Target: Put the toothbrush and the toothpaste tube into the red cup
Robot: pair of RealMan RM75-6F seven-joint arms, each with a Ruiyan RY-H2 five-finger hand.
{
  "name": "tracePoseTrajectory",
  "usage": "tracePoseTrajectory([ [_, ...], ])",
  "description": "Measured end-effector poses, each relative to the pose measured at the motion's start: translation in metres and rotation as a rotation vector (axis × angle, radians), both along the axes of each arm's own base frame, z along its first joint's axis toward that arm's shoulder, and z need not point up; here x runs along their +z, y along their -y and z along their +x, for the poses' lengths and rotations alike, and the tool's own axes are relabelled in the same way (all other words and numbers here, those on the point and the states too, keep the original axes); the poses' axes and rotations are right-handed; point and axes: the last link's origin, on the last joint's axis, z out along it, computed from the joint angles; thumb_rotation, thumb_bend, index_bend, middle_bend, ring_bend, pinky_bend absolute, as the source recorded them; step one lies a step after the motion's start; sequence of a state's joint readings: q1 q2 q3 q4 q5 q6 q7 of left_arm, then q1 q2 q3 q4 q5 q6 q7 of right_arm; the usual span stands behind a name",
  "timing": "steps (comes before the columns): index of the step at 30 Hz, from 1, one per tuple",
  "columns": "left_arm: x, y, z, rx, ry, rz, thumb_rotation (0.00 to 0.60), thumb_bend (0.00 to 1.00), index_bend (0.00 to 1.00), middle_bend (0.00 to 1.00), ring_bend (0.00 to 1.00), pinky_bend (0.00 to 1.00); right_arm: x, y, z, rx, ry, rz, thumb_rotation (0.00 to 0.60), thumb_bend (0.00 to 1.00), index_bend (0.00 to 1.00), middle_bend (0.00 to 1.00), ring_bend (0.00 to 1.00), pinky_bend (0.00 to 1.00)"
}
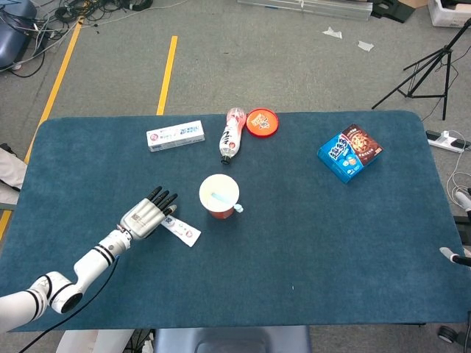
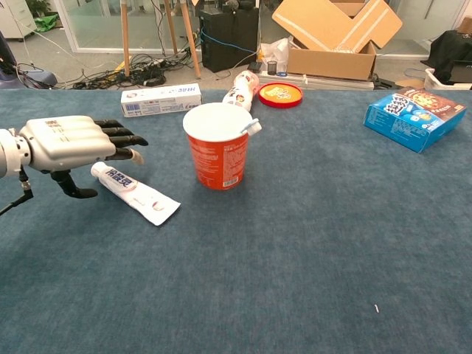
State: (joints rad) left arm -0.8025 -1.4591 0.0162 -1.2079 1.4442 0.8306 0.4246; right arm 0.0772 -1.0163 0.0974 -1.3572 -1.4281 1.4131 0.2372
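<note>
Under the released left hand (image 2: 68,142) lies the toothpaste tube (image 2: 135,193), cap end nearest.

Left hand (image 2: 63,144) low, fingers extended, apparently empty.

Cup (image 1: 219,196) mid-desk (image 1: 309,243)
Tube (image 1: 182,229) at its 8 o'clock; bottle (image 1: 232,135) at 12; box (image 1: 350,152) at 2.

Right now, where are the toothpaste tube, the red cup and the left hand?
toothpaste tube (image 2: 140,195): chest view, middle of its white body.
red cup (image 2: 218,158): chest view, front of its red wall.
left hand (image 2: 68,141): chest view, silver back of the hand.
</note>
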Motion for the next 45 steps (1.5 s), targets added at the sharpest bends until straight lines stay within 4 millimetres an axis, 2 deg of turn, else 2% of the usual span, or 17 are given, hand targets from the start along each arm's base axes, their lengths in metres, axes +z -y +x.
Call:
tracePoseTrajectory([
  [9,-0.006,-0.006,-0.002,0.002,-0.007,0.008,0.600,0.30,0.29,0.00,0.00,0.00,-0.001,0.001,-0.002,-0.005,0.003,0.005,0.600,0.00,0.00,0.00,0.00,0.30],
  [15,-0.007,-0.009,-0.004,0.014,-0.007,0.020,0.600,0.30,0.34,0.00,0.00,0.00,-0.001,0.001,-0.002,-0.005,0.004,0.006,0.600,0.00,0.00,0.00,0.00,0.30],
  [30,0.000,-0.013,-0.014,0.047,-0.055,0.075,0.600,0.30,0.53,0.00,0.00,0.00,-0.002,0.002,-0.003,-0.009,0.006,0.010,0.600,0.00,0.00,0.00,0.00,0.30],
  [42,0.029,-0.001,-0.033,0.182,-0.180,0.153,0.600,0.30,0.55,0.00,0.00,0.00,-0.006,0.003,-0.002,-0.009,0.009,0.020,0.600,0.00,0.00,0.00,0.00,0.30],
  [44,0.034,0.002,-0.037,0.222,-0.193,0.160,0.600,0.30,0.51,0.00,0.00,0.00,-0.006,0.003,-0.002,-0.007,0.008,0.022,0.600,0.00,0.00,0.00,0.00,0.30],
  [45,0.037,0.004,-0.039,0.250,-0.202,0.164,0.600,0.30,0.47,0.00,0.00,0.00,-0.006,0.003,-0.002,-0.006,0.008,0.022,0.600,0.00,0.00,0.00,0.00,0.30],
])
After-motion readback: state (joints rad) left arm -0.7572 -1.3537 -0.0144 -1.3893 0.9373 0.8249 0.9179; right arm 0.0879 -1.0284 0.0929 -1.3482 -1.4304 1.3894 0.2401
